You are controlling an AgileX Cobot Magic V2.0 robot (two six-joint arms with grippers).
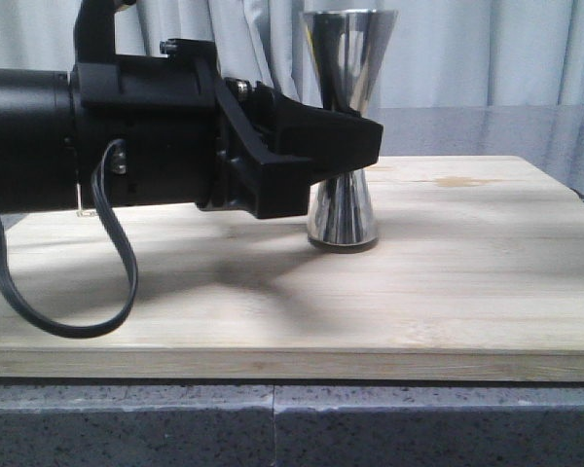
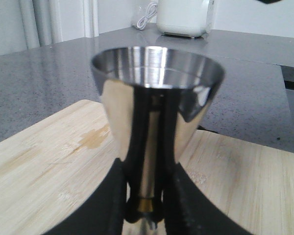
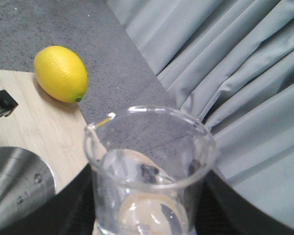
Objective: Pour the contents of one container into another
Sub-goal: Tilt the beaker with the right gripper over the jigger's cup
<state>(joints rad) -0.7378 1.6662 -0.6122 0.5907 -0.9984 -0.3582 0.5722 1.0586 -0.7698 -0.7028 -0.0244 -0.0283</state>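
- Glass beaker [image 3: 149,171] sits between the dark fingers [image 3: 73,205] of the right gripper [image 3: 149,215], clamped on its sides; rim and pouring lip up close in the right wrist view, wet inside.
- Beaker is raised, just beside the rim of the steel jigger [image 1: 347,126], whose mouth shows at the edge of that view.
- Jigger stands upright on the wooden board [image 1: 448,282], gold band at its waist.
- Left gripper [image 1: 355,146] reaches in horizontally; its black fingers [image 2: 115,200] close on the jigger's narrow waist from both sides.
- Lemon [image 3: 61,73] lies at the board's edge, partly on the grey speckled counter [image 2: 39,83].
- Grey curtain [image 3: 245,73] hangs behind.
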